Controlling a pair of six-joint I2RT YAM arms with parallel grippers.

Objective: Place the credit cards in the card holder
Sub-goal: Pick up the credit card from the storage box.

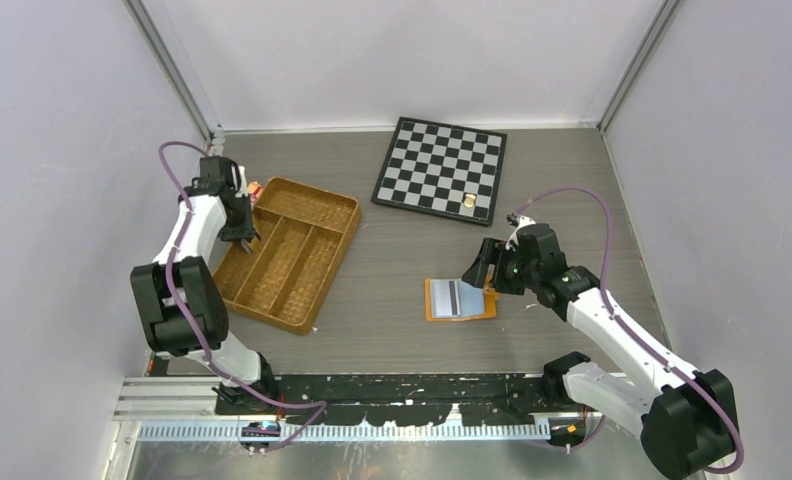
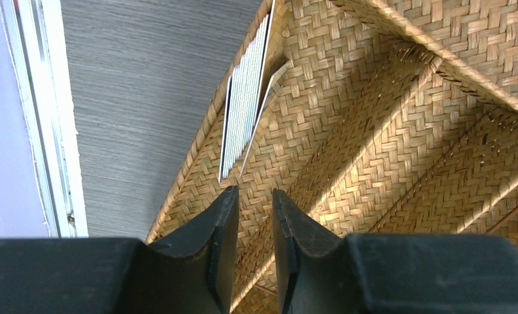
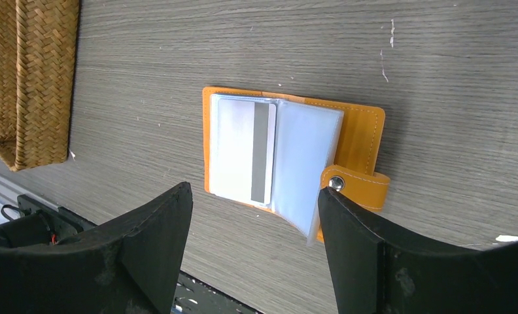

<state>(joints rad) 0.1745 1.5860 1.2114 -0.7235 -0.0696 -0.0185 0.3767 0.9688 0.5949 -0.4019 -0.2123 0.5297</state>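
We see an orange card holder [image 3: 361, 124], its pale card [image 3: 237, 147] dark-striped; the woven tray [image 2: 387, 131] golden-brown herringbone; the chessboard [image 1: 439, 165] black-and-white checked; the table [image 1: 392, 270] grey wood-grain.

In the overhead view the woven tray [image 1: 287, 253] lies left of centre on the surface [image 1: 392, 340], with the chessboard [image 1: 440, 168] above centre. The card holder [image 1: 459, 300] lies right of centre, below the chessboard, with a card [image 3: 237, 150] in it. Several more cards stand against the tray's wall, at the upper centre of the left wrist view.
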